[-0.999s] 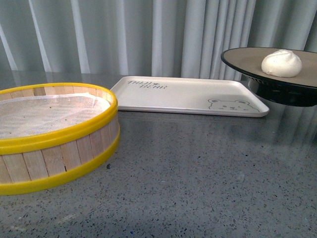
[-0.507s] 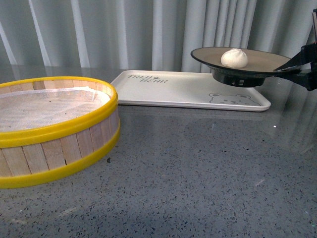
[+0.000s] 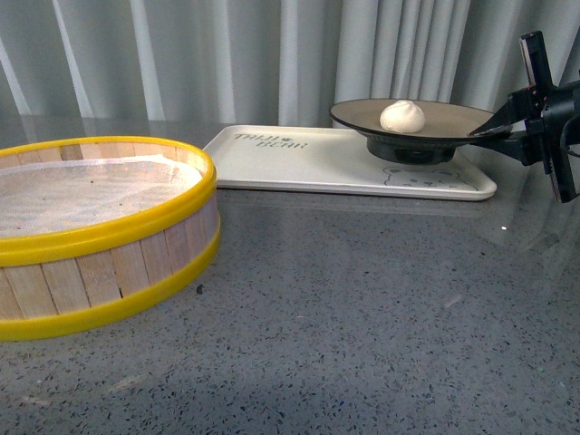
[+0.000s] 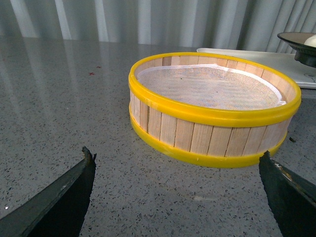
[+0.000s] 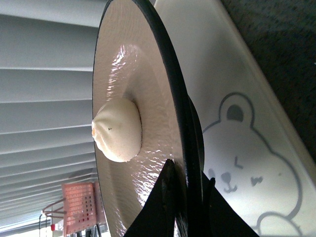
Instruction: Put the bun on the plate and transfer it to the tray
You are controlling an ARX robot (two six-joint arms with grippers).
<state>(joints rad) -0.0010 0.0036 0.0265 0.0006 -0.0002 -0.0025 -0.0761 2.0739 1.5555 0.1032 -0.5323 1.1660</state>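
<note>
One yellow-rimmed steamer basket (image 3: 100, 231) fills the frame's left, well apart from the tray (image 3: 308, 163) at upper centre. At upper right, the right gripper (image 3: 485, 133) pinches the plate (image 3: 444, 118) rim over the tray's right end; the bun (image 3: 402, 116) sits on it. The left gripper (image 4: 177, 192) is spread wide, holding nothing.

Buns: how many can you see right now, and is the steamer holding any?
1. The bun sits on the plate, gripped at its rim by the right gripper over the tray. The steamer shows only its liner.
</note>
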